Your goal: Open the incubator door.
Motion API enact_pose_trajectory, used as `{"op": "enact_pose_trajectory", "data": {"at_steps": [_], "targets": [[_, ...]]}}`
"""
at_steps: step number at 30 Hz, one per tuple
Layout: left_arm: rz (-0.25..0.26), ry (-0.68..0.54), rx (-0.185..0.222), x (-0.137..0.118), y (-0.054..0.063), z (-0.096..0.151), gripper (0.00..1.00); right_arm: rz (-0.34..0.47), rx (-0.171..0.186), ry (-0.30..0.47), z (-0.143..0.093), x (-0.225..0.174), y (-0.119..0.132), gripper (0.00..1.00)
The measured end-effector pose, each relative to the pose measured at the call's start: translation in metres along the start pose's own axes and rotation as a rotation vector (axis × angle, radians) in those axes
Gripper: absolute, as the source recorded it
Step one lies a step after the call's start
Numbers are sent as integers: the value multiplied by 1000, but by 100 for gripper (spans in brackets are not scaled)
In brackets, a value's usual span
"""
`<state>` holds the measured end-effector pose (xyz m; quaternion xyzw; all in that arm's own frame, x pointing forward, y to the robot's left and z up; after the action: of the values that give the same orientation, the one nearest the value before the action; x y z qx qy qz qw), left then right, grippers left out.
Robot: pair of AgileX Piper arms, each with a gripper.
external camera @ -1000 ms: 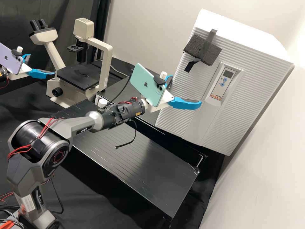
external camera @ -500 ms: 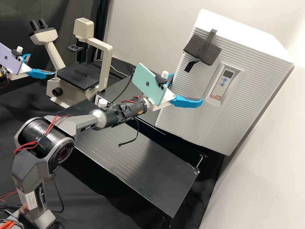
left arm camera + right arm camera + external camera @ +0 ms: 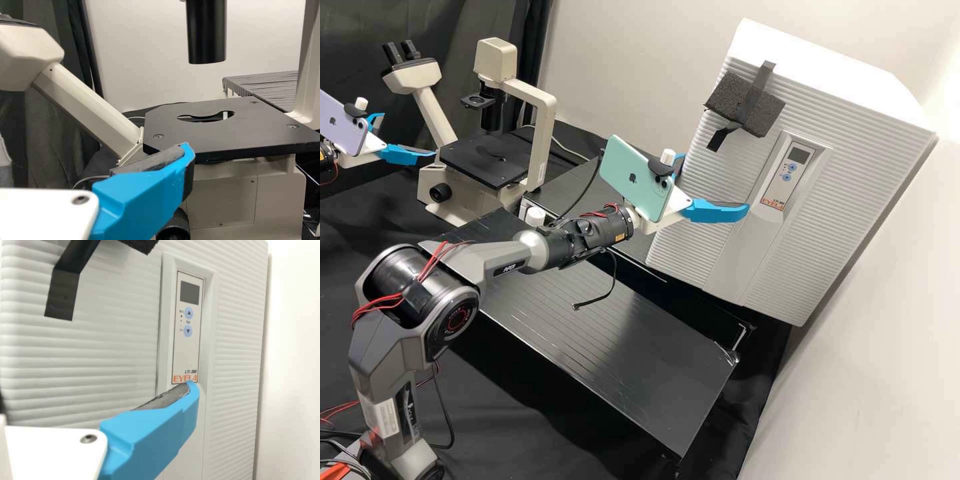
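Open air lies above the near bench point(image 3: 587, 333), beneath the right gripper point(image 3: 715, 187), its fingers well apart and holding nothing, in front of the incubator door point(image 3: 693, 253). The left gripper point(image 3: 409, 135), likewise spread and empty, hangs just before the microscope stage's point(image 3: 467, 157) edge; farther off, the incubator point(image 3: 827, 73) stands by the wall point(image 3: 887, 373), a narrow gap along its side edge.

You've got bright, soft light in the high view, approx. from above at 2 o'clock, w/ the wall point(image 3: 947, 100) glowing there & the incubator point(image 3: 813, 63) near-white on top. The bench point(image 3: 620, 333) has a sheen at 6; the curtain point(image 3: 453, 27) sits v. dim at 11. In R wrist view, you get wall glare at 3.
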<state>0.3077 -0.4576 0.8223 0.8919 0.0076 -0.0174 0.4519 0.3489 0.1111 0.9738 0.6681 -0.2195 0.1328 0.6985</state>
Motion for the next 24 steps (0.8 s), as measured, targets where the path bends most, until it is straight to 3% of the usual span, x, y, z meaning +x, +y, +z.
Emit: {"op": "enact_pose_trajectory", "data": {"at_steps": [24], "targets": [[0, 0, 0, 0, 0, 0, 100, -58, 32, -3, -2, -2, -1, 0]]}}
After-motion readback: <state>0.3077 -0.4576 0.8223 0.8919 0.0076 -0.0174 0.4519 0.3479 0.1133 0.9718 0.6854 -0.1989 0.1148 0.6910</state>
